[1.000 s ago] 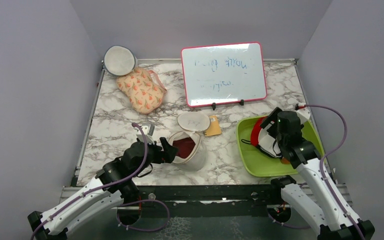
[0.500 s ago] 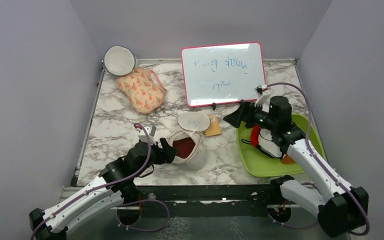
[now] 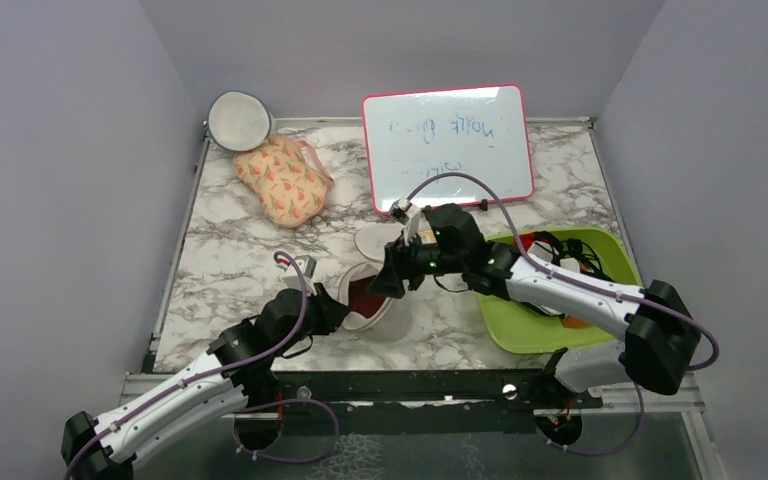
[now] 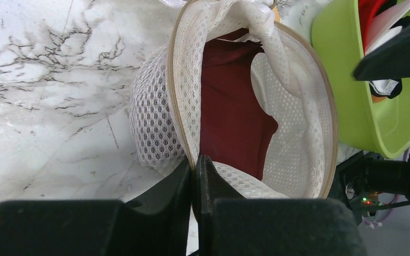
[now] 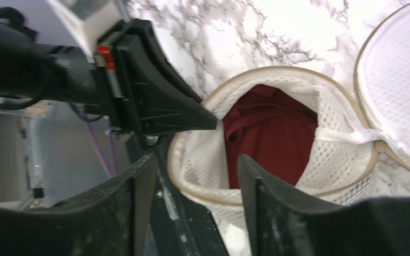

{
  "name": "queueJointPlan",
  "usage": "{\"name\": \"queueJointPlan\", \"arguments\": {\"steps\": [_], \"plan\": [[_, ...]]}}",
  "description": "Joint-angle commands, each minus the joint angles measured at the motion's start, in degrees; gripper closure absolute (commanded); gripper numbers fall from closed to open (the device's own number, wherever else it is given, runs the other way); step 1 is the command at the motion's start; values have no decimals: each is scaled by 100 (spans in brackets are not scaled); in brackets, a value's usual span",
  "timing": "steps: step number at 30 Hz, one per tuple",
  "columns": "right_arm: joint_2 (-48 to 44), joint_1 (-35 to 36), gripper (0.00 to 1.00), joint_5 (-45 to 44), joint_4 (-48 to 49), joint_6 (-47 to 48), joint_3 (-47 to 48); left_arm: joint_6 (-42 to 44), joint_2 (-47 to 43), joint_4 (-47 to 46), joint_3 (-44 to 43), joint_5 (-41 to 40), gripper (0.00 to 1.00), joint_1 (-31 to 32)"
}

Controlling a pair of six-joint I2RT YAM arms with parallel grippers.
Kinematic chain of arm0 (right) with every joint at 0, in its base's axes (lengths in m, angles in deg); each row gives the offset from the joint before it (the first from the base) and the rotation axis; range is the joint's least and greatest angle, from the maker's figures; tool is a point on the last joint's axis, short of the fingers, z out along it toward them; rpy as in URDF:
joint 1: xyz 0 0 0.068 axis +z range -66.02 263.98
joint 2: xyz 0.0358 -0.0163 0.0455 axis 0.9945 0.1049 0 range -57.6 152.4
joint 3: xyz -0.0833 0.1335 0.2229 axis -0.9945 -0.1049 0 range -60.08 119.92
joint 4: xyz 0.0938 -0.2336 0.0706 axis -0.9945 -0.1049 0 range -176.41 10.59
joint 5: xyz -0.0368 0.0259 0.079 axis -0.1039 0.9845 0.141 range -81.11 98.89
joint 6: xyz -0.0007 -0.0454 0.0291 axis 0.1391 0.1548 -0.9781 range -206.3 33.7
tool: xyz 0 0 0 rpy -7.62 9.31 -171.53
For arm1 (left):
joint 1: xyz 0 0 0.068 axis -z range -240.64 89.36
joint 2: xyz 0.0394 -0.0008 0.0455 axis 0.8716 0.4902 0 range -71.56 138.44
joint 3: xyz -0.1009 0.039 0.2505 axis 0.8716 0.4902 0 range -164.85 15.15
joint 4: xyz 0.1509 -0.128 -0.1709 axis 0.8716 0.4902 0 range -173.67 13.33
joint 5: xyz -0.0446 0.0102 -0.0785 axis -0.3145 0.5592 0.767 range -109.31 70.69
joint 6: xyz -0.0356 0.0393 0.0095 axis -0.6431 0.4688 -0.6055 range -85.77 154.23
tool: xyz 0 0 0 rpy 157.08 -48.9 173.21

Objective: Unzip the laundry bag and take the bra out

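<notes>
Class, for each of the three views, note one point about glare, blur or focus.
Top external: soft glare washes the whiteboard, leaving its writing faint. Left wrist: the laundry bag mesh is crisp, the left tool a dark soft-edged mass. Right wrist: the right tool looms blurred up close; the red cloth inside is sharp.

Whiteboard (image 3: 448, 148), far edge of the table (image 3: 220, 250): faint blue handwriting in two lines, too washed out to make out. Laundry bag (image 5: 347, 154), round flap: small dark squiggle, not legible. Nothing readable anywhere.
</notes>
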Motion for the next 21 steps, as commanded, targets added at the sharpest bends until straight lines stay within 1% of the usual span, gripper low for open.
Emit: {"name": "queueJointPlan", "arguments": {"steps": [1,3,5,10,14,18,21], "plan": [[564,200,51,-675,-156,116,436,-304,-19,-425,112,312,100,14],[879,256,60,-719,-354,190,677,-325,-27,-457,127,329,100,7],[1145,311,65,-598,-433,197,825,-326,-19,-490,135,324,100,15],[1468,716,66,-651,-326,17,625,-350,47,-612,214,361,100,11],[1616,1040,66,-920,-433,-46,379,-355,32,-590,243,283,100,6],[1590,1258,69,-1096,-581,-143,140,-334,-163,-427,264,166,100,14],[1507,1370,69,-1122,-355,-349,-201,-416,-336,-260,331,48,100,7]]}}
